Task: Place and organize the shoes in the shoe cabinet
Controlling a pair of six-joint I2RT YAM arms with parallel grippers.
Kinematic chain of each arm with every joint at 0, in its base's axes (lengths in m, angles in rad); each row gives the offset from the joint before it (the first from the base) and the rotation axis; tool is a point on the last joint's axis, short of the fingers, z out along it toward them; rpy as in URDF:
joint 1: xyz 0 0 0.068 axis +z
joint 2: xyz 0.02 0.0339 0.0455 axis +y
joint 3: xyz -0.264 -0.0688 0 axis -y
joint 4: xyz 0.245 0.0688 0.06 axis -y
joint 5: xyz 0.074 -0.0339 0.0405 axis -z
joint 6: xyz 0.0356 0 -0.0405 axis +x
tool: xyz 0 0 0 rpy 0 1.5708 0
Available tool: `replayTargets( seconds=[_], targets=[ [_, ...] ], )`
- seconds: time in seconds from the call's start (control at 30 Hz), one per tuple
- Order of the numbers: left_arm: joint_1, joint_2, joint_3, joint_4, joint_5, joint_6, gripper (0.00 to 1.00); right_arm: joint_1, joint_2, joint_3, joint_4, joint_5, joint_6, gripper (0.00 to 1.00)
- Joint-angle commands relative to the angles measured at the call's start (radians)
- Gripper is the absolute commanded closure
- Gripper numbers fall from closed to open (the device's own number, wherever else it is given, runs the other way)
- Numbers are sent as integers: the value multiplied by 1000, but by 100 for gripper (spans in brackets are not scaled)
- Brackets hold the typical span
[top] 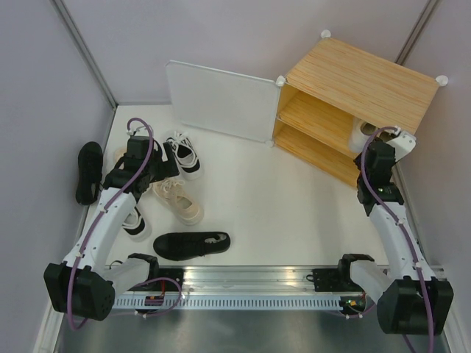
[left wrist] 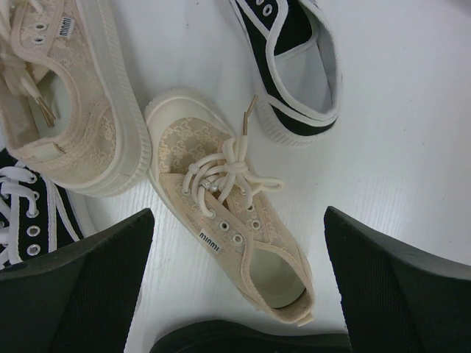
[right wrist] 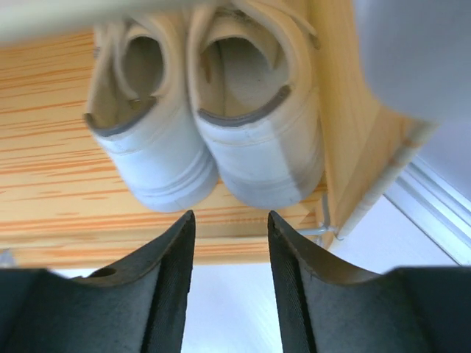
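Two jaws of the right tool (right wrist: pixel 230 224) stand moderately apart with nothing between them. Just beyond its tips, at twelve o'clock, a pair of white shoes (right wrist: pixel 254 147) sits heels-out and side by side on the upper shelf (right wrist: pixel 44 147) of the shoe cabinet (top: pixel 360 81). The cabinet's side wall is close at two o'clock. The cabinet stands at one o'clock on the counter (top: pixel 294 213), its door (top: pixel 221 99) swung open.

The left tool (left wrist: pixel 239 213) is spread wide and empty, hovering over a cream shoe (left wrist: pixel 228 220) lying with its toe at eleven o'clock. A second cream shoe (left wrist: pixel 66 95) crowds that toe at ten o'clock, and a black-and-white shoe (left wrist: pixel 294 66) lies near at one o'clock.

The risks, as I judge them:
- If the right tool drifts forward or sideways while pulling away, it could nudge the pair askew or clip the shelf edge.
- If the left tool comes down off-centre, a jaw could snag the loose laces or drag the neighbouring shoe.
- A pinch on the soft upper could fold and slip during the carry.
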Motion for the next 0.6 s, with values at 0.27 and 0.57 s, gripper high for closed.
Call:
replayTargets(
  seconds=[0.27,0.57],
  targets=[
    [-1,9,-4,28,-18,26,1,-14,-120,133,-189,-436,8,32],
    [0,10,-40,-24,-45,-74,1,1,-179,73,-140,-749,54,16]
  ],
)
